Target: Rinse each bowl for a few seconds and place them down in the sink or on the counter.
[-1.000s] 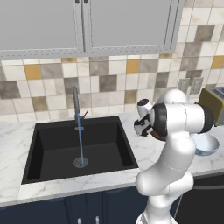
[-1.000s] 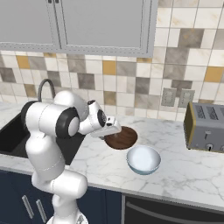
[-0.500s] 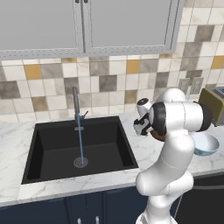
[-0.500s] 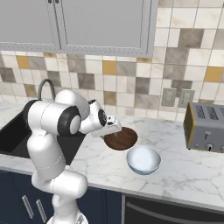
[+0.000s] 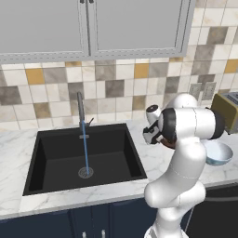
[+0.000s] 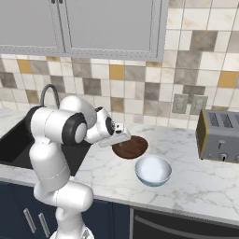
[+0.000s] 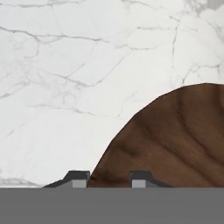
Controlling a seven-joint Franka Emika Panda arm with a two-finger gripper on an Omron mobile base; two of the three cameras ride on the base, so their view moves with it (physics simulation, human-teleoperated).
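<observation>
Marble counter (image 6: 196, 186) carries the white bowl (image 6: 152, 170); close up, the gripper (image 7: 106, 178) pinches the brown bowl's (image 7: 170, 140) rim.

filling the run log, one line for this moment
gripper: shut on dark brown wooden bowl | glossy white bowl: on counter | faucet: running

**Brown bowl held in place**

Over the last 1 second the gripper (image 6: 122, 138) stayed almost still, and the brown bowl (image 6: 131, 147) in its fingers stayed with it on the counter (image 6: 196, 182), near the white bowl (image 6: 153, 170).
</observation>
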